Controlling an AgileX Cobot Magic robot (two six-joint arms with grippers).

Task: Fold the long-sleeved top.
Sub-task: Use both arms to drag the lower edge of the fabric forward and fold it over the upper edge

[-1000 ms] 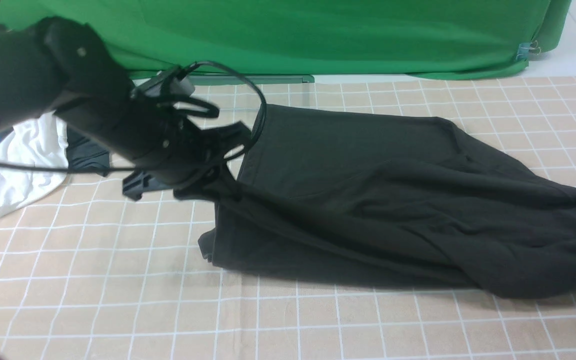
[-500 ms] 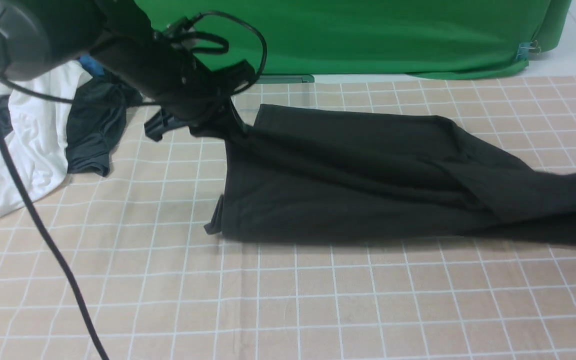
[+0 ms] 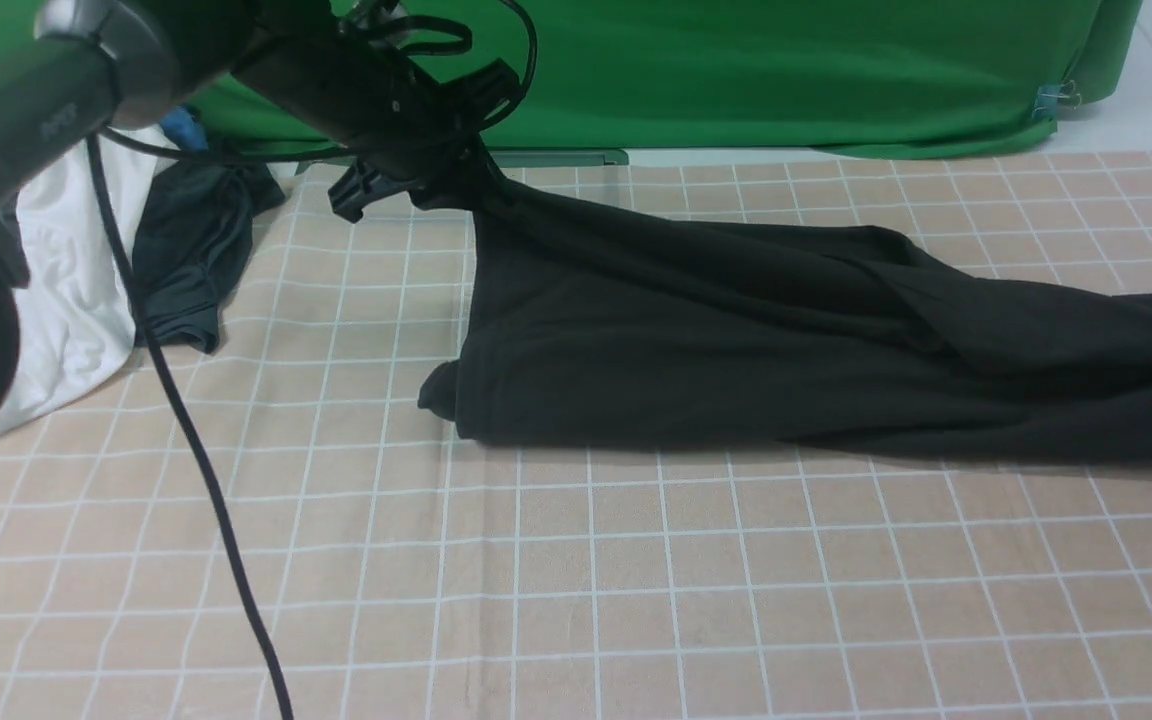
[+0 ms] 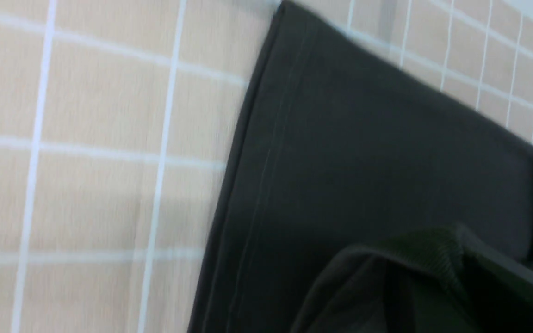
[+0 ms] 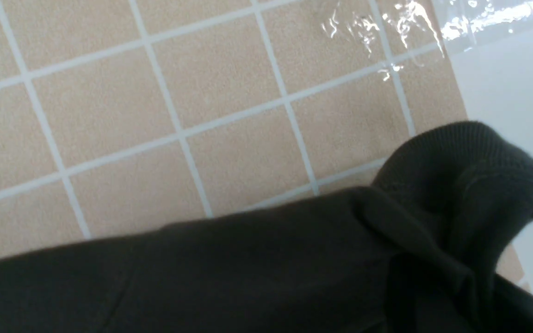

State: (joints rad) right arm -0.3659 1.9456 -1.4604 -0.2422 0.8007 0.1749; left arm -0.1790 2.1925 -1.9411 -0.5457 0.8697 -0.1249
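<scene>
Long-sleeved top (image 3: 736,340) lies spread on the tan checked cloth (image 3: 636,600) in front of the green backdrop (image 3: 736,70), stretched sideways and running off the frame's right edge. Its corner nearest the backdrop is lifted off the cloth, up to the left gripper (image 3: 426,185). The jaws look clamped on that corner, though the dark blur makes it hard to be sure. Left wrist view: stitched hem (image 4: 266,162) runs straight across the cloth. Right wrist view: ribbed cuff (image 5: 470,175) is bunched up above the cloth. The right gripper is out of the front view, its jaws closed on that cuff. White shirt (image 3: 66,290) and dark grey-teal garment (image 3: 191,260) are heaped below the backdrop's left end. Black cable (image 3: 206,480) hangs from the left arm.
</scene>
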